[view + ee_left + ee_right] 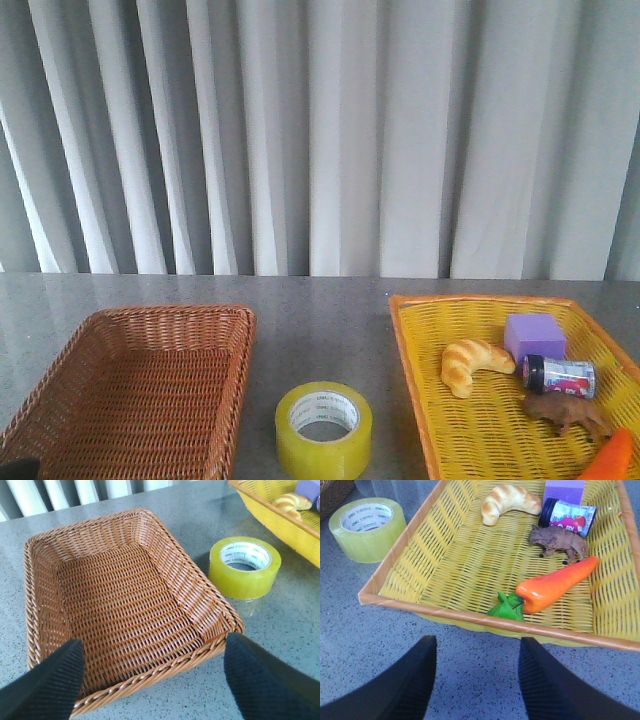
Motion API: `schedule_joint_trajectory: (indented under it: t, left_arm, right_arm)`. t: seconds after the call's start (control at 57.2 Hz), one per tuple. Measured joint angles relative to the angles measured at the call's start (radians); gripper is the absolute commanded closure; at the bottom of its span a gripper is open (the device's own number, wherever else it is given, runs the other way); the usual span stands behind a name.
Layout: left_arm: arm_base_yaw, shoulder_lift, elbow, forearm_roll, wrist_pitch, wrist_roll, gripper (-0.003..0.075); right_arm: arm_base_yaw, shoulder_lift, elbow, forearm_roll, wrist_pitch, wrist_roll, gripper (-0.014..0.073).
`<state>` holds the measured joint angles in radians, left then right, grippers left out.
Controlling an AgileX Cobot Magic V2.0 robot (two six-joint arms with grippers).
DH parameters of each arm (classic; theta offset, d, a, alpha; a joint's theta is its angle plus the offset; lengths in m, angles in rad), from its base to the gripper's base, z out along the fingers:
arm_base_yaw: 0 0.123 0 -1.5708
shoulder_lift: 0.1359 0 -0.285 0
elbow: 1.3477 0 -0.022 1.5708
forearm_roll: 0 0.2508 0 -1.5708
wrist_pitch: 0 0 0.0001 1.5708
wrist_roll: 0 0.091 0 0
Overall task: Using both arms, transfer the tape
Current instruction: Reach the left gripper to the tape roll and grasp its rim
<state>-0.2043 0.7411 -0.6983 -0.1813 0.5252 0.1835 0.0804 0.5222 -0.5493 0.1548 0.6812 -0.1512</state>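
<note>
A: Start at the left. What's there?

B: A brown basket [140,390], nothing in it. The left gripper [150,680] hangs over its near edge, jaws wide apart and holding nothing.

A: And the tape?

B: The tape [323,428] lies flat on the grey surface [320,310], hole up, between the brown basket and the yellow basket [430,400], just beside the brown one and touching neither.

A: How would it handle?

B: My guess: a stiff roll, moderately heavy, not fragile. The outer band looks glossy, so it may slip. I'd put one finger inside the white core and one outside, pinching the wall, leaving the far side free for the other arm.

A: Further right?

B: The yellow basket holds a croissant [474,364], a purple block [535,336], a small jar [559,376], a toy animal [566,412] and a carrot [557,583]. The right gripper [477,680] hovers before that basket's near rim, jaws spread, empty.
</note>
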Motion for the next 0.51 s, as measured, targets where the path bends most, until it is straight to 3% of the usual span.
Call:
schedule_joint_trajectory:
  t: [0.28, 0.507]
  left_arm:
    - [-0.010, 0.181, -0.213, -0.067, 0.056, 0.143, 0.0155]
    - [-0.094, 0.393, -0.373, -0.150, 0.079, 0.278, 0.0155]
  right_arm:
    - [0.000, 0.000, 0.000, 0.000, 0.004, 0.000, 0.0230]
    - [0.000, 0.000, 0.000, 0.000, 0.004, 0.000, 0.0230]
